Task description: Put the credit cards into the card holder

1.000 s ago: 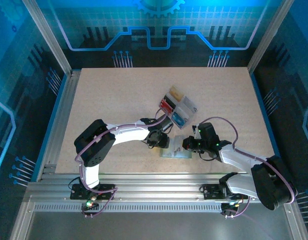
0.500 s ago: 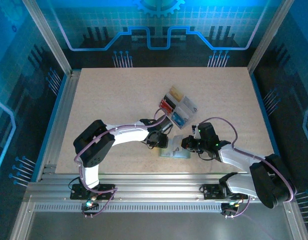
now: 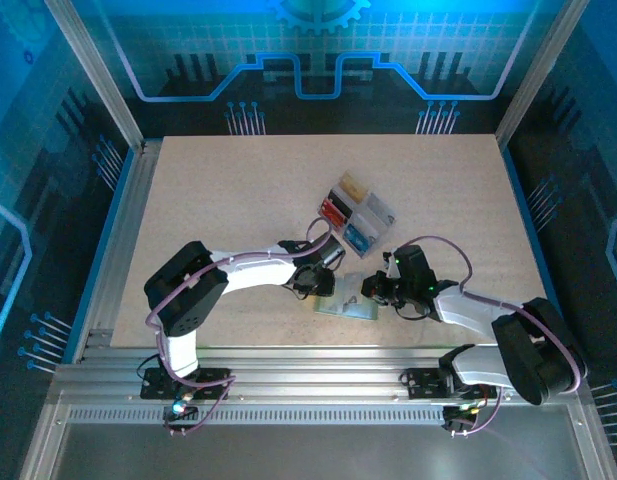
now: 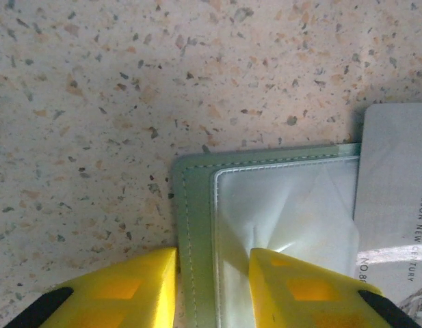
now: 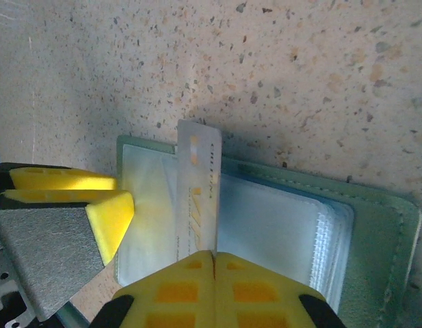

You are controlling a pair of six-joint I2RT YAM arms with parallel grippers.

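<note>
Speckled surface (image 3: pixel 218 200), wide bare room left and far. Card holder (image 3: pixel 340 307) open near front edge. Left tool (image 4: pixel 212 273) part-open astride its left edge. Right tool (image 5: pixel 214 263) clamps pale card (image 5: pixel 197 184) upright over it.

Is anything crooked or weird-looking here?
Only a little: the pale card in the right end effector reaches across the open card holder and pokes past its edge, apparently not tucked into a pocket.
</note>
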